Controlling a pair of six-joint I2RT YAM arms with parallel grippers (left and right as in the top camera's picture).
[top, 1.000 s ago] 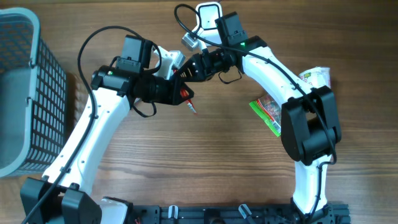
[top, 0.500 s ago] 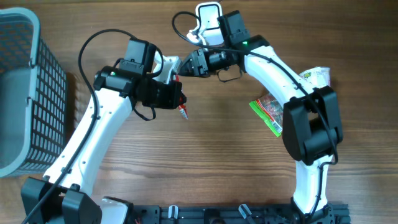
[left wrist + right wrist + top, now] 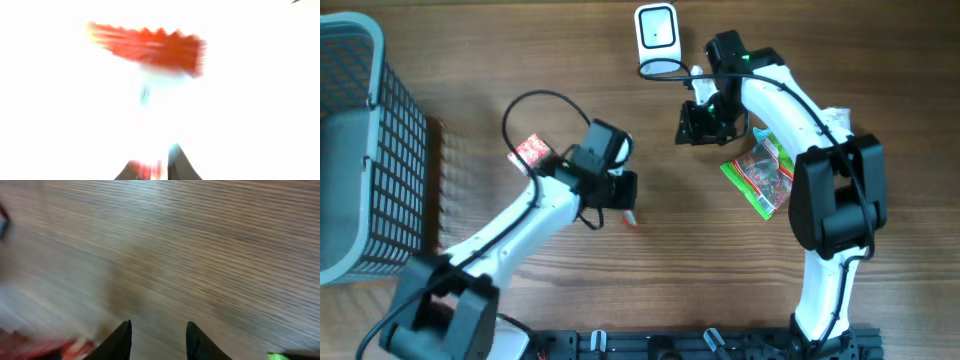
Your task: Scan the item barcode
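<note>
Shop-checkout mock-up: scanner point(image 3: 655, 28), basket point(image 3: 405, 150)

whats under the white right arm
A green printed snack packet lies partly under the white right arm; a pale packet peeks out beyond, its rest covered.

Grey mesh basket point(image 3: 405, 150) at wooden table's point(image 3: 700, 270) left edge

Basket point(image 3: 360, 150) at the table's point(image 3: 700, 280) left edge; scanner point(image 3: 657, 30) far centre; snack packet point(image 3: 760, 180) right, beneath the right arm point(image 3: 790, 100); sachet point(image 3: 150, 47) in left gripper point(image 3: 628, 212), centre.
</note>
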